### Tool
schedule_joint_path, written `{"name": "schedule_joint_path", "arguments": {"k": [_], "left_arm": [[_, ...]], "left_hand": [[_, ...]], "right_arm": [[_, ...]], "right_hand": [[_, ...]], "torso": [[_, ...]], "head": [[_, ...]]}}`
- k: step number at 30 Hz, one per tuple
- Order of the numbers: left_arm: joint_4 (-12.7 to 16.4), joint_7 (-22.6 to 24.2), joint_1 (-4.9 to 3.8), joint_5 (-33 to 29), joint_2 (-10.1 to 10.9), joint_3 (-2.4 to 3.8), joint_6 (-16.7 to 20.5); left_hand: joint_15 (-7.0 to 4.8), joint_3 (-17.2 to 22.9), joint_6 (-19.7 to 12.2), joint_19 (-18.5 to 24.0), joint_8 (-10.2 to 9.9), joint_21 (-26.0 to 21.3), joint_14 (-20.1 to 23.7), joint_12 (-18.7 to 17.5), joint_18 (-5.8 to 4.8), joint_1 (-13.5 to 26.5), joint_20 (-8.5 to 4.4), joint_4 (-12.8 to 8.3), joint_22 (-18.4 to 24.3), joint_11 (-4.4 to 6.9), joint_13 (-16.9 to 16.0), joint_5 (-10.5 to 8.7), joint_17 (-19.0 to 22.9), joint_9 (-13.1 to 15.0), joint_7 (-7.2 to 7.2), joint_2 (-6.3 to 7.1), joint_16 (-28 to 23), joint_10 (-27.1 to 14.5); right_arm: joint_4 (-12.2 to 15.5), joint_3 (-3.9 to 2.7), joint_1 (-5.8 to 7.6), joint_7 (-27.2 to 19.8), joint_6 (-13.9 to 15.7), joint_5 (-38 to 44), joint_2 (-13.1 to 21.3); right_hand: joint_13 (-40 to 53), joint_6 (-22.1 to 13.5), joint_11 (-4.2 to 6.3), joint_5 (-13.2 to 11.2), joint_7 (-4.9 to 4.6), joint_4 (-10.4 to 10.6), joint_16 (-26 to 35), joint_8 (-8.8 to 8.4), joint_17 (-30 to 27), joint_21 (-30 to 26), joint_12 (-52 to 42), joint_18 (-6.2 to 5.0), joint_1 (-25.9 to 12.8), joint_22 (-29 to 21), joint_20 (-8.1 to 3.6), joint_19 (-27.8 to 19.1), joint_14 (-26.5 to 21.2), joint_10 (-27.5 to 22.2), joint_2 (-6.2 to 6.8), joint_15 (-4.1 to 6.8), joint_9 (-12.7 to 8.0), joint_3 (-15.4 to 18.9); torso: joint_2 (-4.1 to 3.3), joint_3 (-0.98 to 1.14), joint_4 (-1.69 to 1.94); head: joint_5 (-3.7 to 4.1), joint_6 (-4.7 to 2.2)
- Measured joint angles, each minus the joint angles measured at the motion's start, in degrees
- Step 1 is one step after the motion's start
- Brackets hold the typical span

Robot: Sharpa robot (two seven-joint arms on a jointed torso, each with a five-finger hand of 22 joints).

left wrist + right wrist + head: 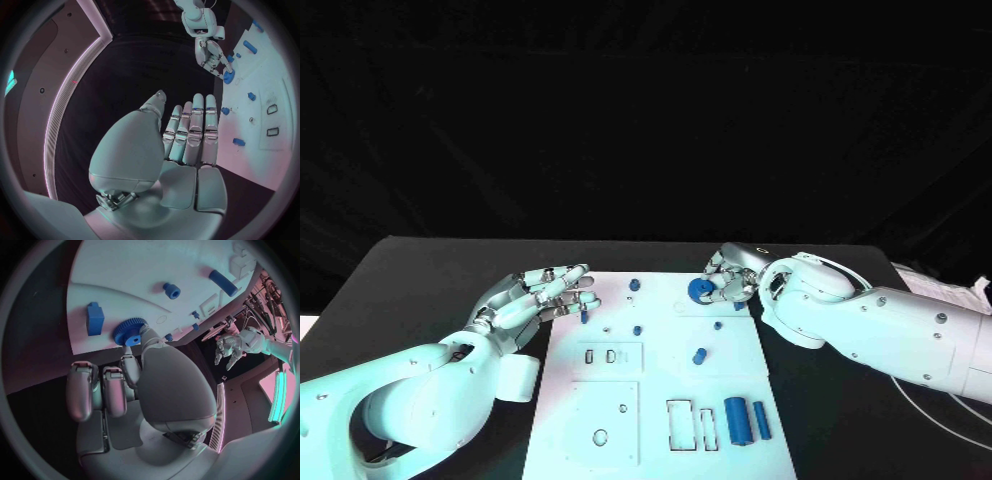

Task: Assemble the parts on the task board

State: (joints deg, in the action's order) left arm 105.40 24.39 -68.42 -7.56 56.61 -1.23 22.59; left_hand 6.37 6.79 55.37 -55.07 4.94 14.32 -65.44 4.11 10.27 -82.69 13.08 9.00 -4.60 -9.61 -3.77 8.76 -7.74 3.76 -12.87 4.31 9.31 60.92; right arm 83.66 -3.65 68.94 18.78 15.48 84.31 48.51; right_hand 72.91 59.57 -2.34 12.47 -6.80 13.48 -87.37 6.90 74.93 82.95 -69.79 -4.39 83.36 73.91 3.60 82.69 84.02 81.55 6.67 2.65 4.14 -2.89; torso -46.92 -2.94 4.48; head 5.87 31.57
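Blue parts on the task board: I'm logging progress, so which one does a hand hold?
The toothed blue gear at the board's far edge, pinched by the right hand. The other blue parts lie untouched; the left hand holds nothing.

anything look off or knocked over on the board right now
Nothing stands out. The board lies flat and square to the table, with its small blue parts standing or lying on it. The right robot hand holds a blue gear at the far edge; the left robot hand is open, holding nothing.
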Motion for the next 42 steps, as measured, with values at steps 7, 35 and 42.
{"name": "schedule_joint_path", "arguments": {"k": [7, 35, 42], "left_arm": [[0.0, 0.0, 0.00, 0.0, 0.0, 0.00, -0.1], [0.0, -0.2, 0.00, 0.0, -0.3, 0.00, -0.3], [0.0, -0.3, 0.00, 0.0, -0.4, 0.00, -0.4]], "left_hand": [[0.00, 0.0, 0.0, 0.0, 0.0, 0.0, 0.0, 0.0, 0.01, 0.0, 0.00, 0.0, 0.0, 0.00, 0.0, 0.00, 0.0, 0.0, 0.00, 0.00, 0.0, 0.0], [0.00, -0.2, 0.0, 0.0, -0.2, -0.2, 0.0, 0.0, 0.00, -0.2, 0.00, -0.2, 0.1, 0.00, 0.0, 0.00, 0.0, 0.0, 0.00, -0.24, 0.0, 0.0], [0.00, -0.2, 0.0, 0.0, -0.2, -0.2, 0.0, 0.0, 0.00, -0.2, 0.00, -0.2, 0.1, 0.00, 0.0, 0.00, 0.0, 0.0, 0.00, -0.24, 0.0, 0.0]], "right_arm": [[0.1, -0.08, -0.16, 0.3, 0.1, 2.3, -0.3], [9.2, 0.13, -0.92, 2.3, 6.9, 14.6, -4.2], [7.4, 0.61, -0.67, 2.6, 6.8, 16.0, -7.9]], "right_hand": [[1.8, 1.9, -0.20, -2.4, 0.45, -0.6, -0.2, 0.66, 0.0, 0.5, -2.0, 0.89, 0.3, 1.0, -0.24, 0.6, 0.0, 0.2, -0.35, -0.01, 0.2, -1.9], [2.0, 3.5, 2.56, -1.2, 0.45, -3.7, -0.7, 1.50, 0.0, 2.1, -4.4, 0.88, -1.4, 1.0, -1.25, 1.2, 0.0, 2.5, -0.78, 1.28, -2.8, -9.8], [2.1, 3.5, 2.58, -1.2, 0.45, -3.8, -0.7, 1.46, 0.0, 2.1, -4.2, 0.88, -1.5, 1.0, -1.25, 1.2, 0.0, 2.5, -0.65, 1.27, -2.8, -9.8]], "torso": [[0.00, 0.02, -0.01], [0.05, -0.08, 0.18], [0.05, -0.19, 0.23]], "head": [[0.08, 0.12], [-0.40, 0.21], [-0.73, 0.37]]}}
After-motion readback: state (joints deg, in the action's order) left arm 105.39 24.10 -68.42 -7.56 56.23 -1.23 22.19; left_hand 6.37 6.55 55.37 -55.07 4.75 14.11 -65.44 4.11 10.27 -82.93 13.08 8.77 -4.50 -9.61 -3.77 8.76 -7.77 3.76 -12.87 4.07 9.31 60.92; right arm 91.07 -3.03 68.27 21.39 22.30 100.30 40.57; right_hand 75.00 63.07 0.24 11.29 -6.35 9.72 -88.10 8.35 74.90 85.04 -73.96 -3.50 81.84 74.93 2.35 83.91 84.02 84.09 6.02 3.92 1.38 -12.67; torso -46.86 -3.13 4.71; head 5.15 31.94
